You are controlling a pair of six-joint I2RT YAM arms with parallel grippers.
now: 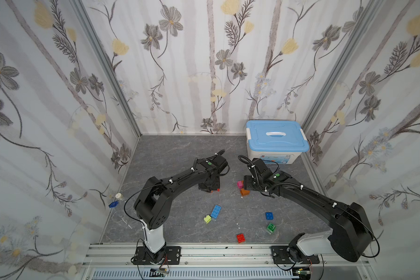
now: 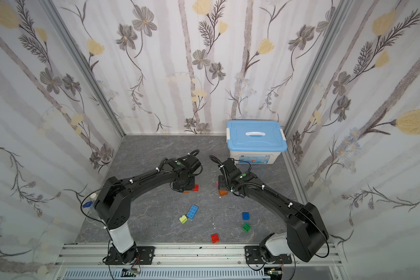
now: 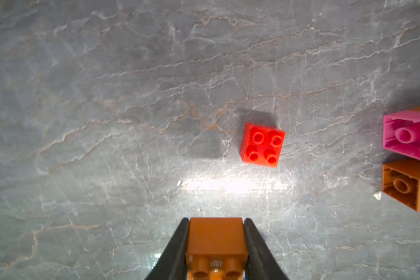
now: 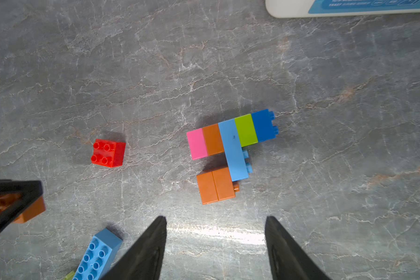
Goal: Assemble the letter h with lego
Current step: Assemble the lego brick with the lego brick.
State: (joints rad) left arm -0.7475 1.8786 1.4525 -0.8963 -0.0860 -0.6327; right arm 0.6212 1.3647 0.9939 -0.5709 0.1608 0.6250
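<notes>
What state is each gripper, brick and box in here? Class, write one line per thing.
left gripper, shut on the orange brick
right gripper, open and empty
storage box, lid closed
joined bricks, clipped together, lying on their side
red brick, loose, studs up
long light-blue brick, loose, studs up

storage box [image 1: 275,140] stands behind the joined bricks [image 4: 233,145]; long brick [image 1: 215,211] lies in front.

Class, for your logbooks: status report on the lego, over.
Left gripper shut on orange brick. Right gripper open, empty. Lego assembly lies flat. Loose red brick nearby.
</notes>
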